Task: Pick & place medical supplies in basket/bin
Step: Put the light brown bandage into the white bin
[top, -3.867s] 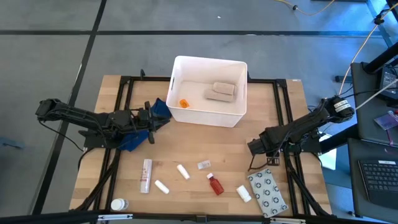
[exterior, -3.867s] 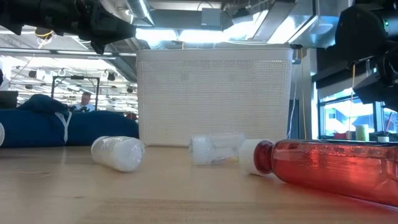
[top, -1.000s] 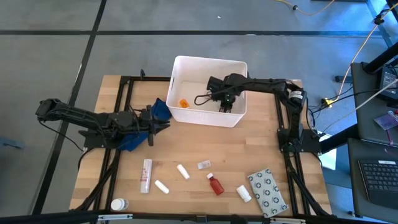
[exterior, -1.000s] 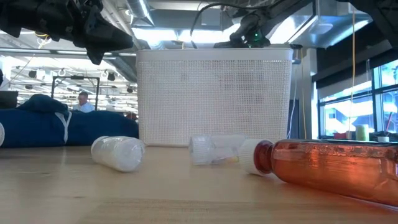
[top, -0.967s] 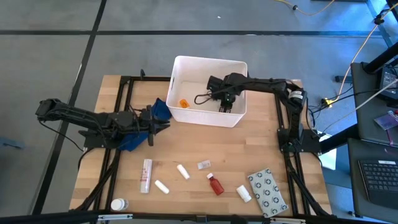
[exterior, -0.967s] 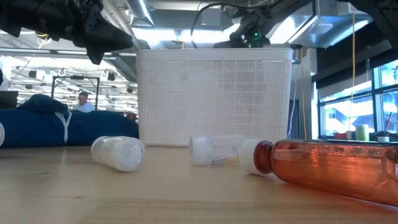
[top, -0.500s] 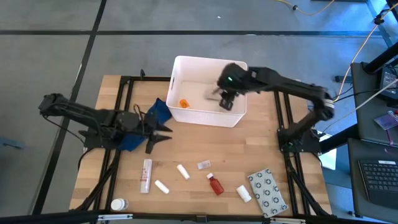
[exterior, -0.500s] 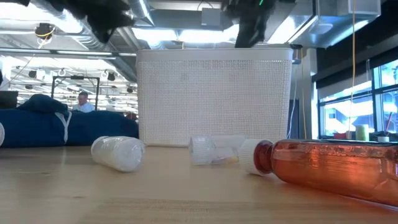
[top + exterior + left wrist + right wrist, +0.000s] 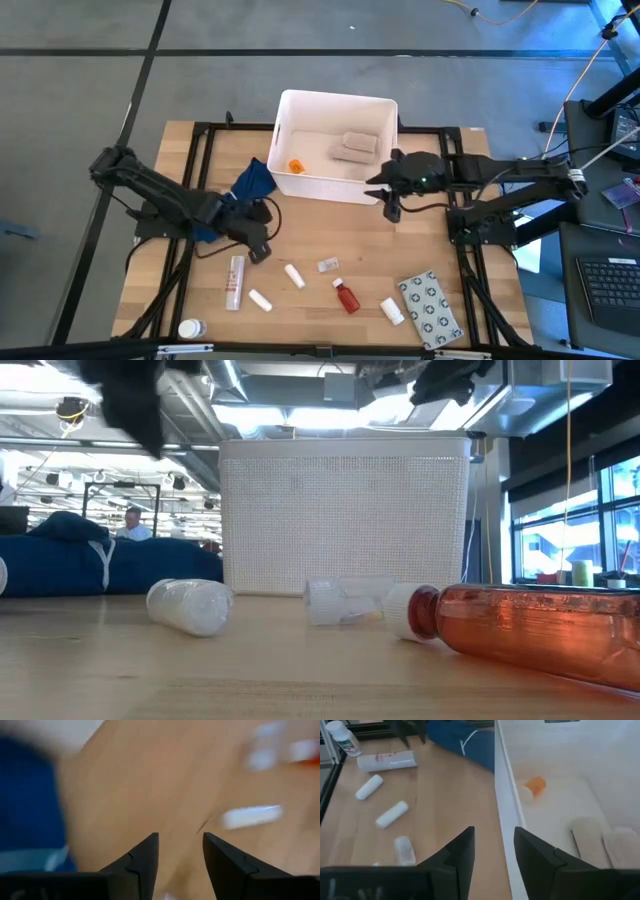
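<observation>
Supplies lie scattered along the near side of the counter (image 9: 470, 270), and the left gripper (image 9: 262, 247) hangs just above and beside the long white tube (image 9: 235, 281), its jaws spread and empty. That tube's long axis runs front to back (my guess for the coming grab). The left arm is clearly nearer, reaching low across the blue cloth (image 9: 250, 183). The right gripper (image 9: 390, 203) hovers at the basket's (image 9: 331, 187) near right corner, jaws parted and empty; rolls already lie inside.
</observation>
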### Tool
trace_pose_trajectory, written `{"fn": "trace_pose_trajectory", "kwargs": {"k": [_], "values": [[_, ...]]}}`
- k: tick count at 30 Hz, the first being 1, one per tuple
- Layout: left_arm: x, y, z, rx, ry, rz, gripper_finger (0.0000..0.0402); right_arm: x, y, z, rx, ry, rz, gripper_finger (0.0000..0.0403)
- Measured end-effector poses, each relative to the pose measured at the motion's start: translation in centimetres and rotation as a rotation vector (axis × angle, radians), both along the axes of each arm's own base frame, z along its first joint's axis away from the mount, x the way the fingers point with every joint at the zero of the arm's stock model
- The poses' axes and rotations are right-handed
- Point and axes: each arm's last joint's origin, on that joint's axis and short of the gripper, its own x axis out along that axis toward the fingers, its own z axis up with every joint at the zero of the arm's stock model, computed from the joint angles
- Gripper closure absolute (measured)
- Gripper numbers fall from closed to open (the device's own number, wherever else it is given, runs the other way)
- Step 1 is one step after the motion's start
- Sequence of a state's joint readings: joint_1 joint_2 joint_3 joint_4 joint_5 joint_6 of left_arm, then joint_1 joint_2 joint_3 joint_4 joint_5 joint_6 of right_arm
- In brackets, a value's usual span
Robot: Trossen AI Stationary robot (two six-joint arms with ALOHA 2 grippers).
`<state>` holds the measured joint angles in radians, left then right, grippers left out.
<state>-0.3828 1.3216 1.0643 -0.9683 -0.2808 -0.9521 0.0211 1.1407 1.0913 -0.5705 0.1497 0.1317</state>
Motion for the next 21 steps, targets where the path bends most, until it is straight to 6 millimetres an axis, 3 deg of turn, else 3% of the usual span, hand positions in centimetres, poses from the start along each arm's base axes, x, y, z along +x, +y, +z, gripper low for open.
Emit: {"fn": "trace_pose_trajectory", "kwargs": {"k": [6, 15, 21], "values": [[0.0, -1.6, -2.5, -0.120, 0.280, 0.376, 0.0256, -1.0, 0.3, -0.1, -0.031, -0.012, 0.038, 0.0264], [-0.1, -5.0, -5.4, -0.255, 0.470, 0.670, 0.0256, -1.1, 0.3, -0.2, -0.131, 0.019, 0.110, 0.0264], [-0.5, -6.8, -6.8, -0.230, 0.514, 0.759, 0.0256, -1.4, 0.3, -0.6, -0.136, 0.071, 0.119, 0.0264]]}}
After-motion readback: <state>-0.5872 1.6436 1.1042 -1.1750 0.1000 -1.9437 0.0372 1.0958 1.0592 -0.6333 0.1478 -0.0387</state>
